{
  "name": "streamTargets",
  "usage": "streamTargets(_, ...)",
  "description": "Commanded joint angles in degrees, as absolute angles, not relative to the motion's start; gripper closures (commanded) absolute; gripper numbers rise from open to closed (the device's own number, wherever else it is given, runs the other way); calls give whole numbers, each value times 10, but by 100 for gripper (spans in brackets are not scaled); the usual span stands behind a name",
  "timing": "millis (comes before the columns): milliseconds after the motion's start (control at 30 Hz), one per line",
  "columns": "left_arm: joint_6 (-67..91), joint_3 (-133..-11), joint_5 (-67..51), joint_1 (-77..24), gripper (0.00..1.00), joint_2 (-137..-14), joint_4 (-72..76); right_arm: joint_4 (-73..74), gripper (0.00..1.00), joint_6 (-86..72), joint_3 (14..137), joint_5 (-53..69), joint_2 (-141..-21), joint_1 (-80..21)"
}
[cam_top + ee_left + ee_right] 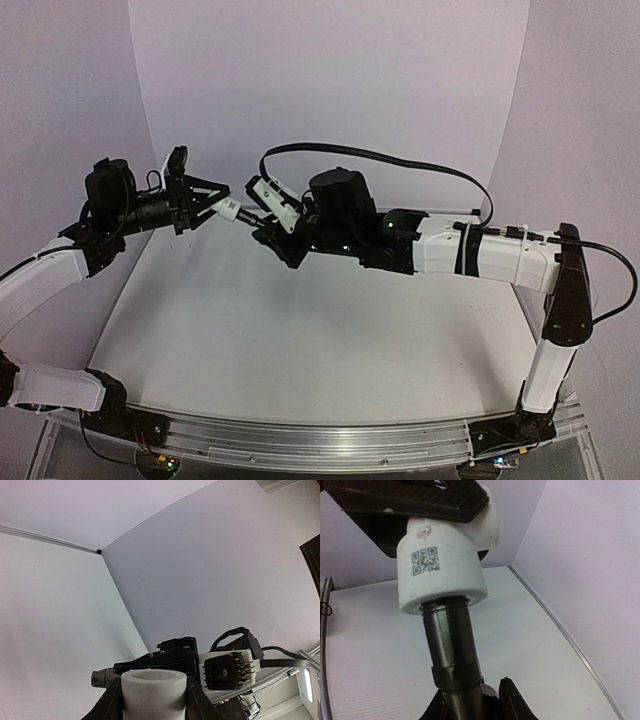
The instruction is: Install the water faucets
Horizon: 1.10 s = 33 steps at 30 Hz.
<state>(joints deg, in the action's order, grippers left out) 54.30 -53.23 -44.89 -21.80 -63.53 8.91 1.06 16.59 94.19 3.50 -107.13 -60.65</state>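
Left gripper [154, 706] clamped on white fitting [442, 575], right gripper [475, 705] closed around black tap [452, 645] (stem end inside the fitting), both held above the counter [300, 340]

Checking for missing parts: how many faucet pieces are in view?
2: the white fitting gripped by the left hand, and the black tap in the right hand, its end inside the fitting.

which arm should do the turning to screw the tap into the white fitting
Right, probably. The right fingers sit around the black tap, whose stem is already in the white fitting, in line with it. The left fingers clamp the fitting, so that arm suits bracing.
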Motion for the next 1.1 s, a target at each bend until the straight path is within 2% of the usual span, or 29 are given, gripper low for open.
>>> streamTargets(0,536,-568,-463,-220,100,-619,129,-1,100,69,958,187,-1055,-585)
streamTargets(133,535,-567,-466,-220,100,-617,129,-7,100,-103,972,460,-1065,-519)
streamTargets(200,536,-567,-467,-220,100,-616,129,-82,100,-232,988,609,-1093,-492)
streamTargets(267,537,-567,-467,-220,100,-615,130,-139,100,-368,1010,693,-1119,-477)
streamTargets(500,540,-566,-465,-220,100,-609,132,-190,97,-578,1089,750,-1182,-473)
streamTargets(567,540,-565,-463,-220,100,-605,130,-207,94,-609,1086,742,-1187,-469)
streamTargets(633,536,-563,-456,-220,100,-601,124,-208,81,-601,1062,713,-1173,-458)
streamTargets(700,533,-563,-450,-220,100,-597,118,-208,61,-575,1033,674,-1154,-439)
streamTargets(833,528,-562,-438,-220,100,-594,108,-205,30,-521,965,627,-1111,-409)
streamTargets(967,520,-566,-429,-220,100,-594,97,-173,14,-439,933,605,-1070,-405)
streamTargets(1067,519,-569,-424,-220,100,-597,97,-85,8,-336,925,543,-1038,-405)
